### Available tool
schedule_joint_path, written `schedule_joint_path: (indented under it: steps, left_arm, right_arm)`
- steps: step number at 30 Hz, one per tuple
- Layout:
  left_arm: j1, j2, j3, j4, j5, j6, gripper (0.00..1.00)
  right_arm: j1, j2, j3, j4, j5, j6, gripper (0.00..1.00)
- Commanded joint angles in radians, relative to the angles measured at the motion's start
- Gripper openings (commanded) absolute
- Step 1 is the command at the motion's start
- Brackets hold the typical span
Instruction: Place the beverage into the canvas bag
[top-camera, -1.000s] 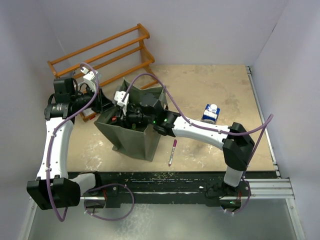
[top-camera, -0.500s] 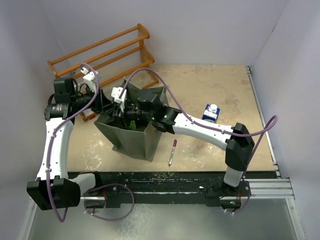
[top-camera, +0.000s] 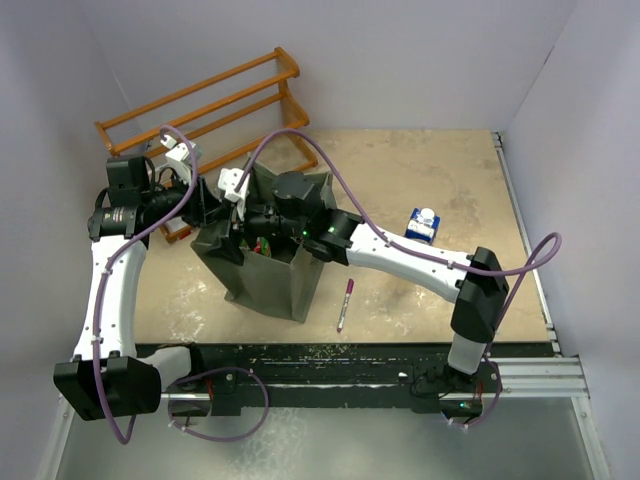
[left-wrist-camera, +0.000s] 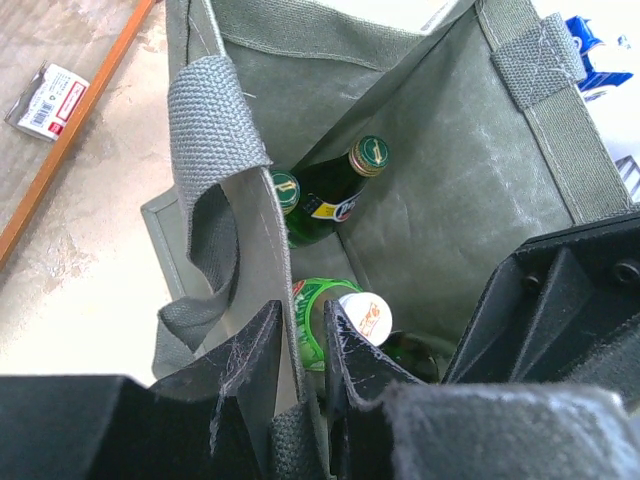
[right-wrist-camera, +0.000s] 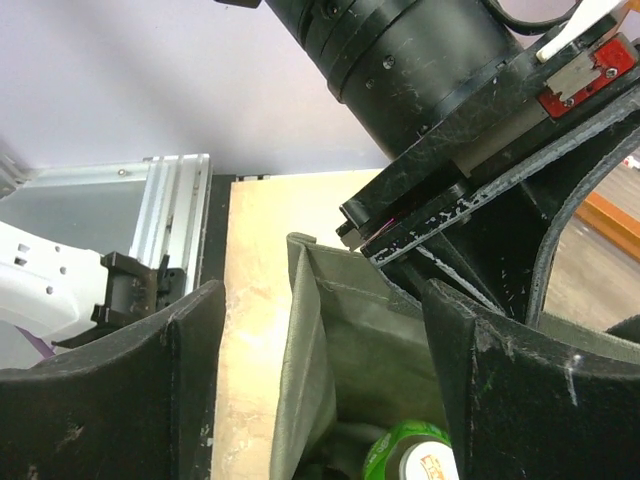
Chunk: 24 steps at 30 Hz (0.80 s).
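The white-capped bottle (left-wrist-camera: 345, 315) sits inside the bag (top-camera: 262, 280) at 9 o'clock on the counter (top-camera: 420, 170), with the right end effector (right-wrist-camera: 320, 300) spread wide above it and the left end effector (left-wrist-camera: 298, 335) pinching the bag rim, so I think the right arm must next lift straight out.

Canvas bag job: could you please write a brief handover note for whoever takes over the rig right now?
Left gripper: jaws shut on the rim of the canvas bag.
Right gripper: open and empty, above the bag's mouth.
Done: a white-capped green bottle and two dark green bottles sit inside.
Left: lift the right arm clear, then release the rim.
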Motion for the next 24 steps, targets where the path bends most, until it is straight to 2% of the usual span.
schedule_joint_path:
  steps: [1, 6, 17, 24]
  left_arm:
    - [0.005, -0.016, 0.013, 0.022, 0.017, 0.011, 0.26]
    - [0.005, -0.020, 0.009, 0.025, 0.017, 0.008, 0.26]
    - [0.005, -0.020, 0.014, 0.032, 0.016, 0.003, 0.25]
    - [0.005, -0.012, 0.034, 0.024, 0.010, 0.011, 0.25]
  right_arm:
    - [0.004, -0.063, 0.066, -0.004, -0.022, -0.015, 0.83]
    - [0.004, -0.068, 0.105, -0.025, -0.025, -0.008, 0.92]
    - [0.004, -0.088, 0.164, -0.053, -0.012, -0.011, 0.93]
    - [-0.022, -0.163, 0.155, -0.106, 0.019, -0.040, 0.94]
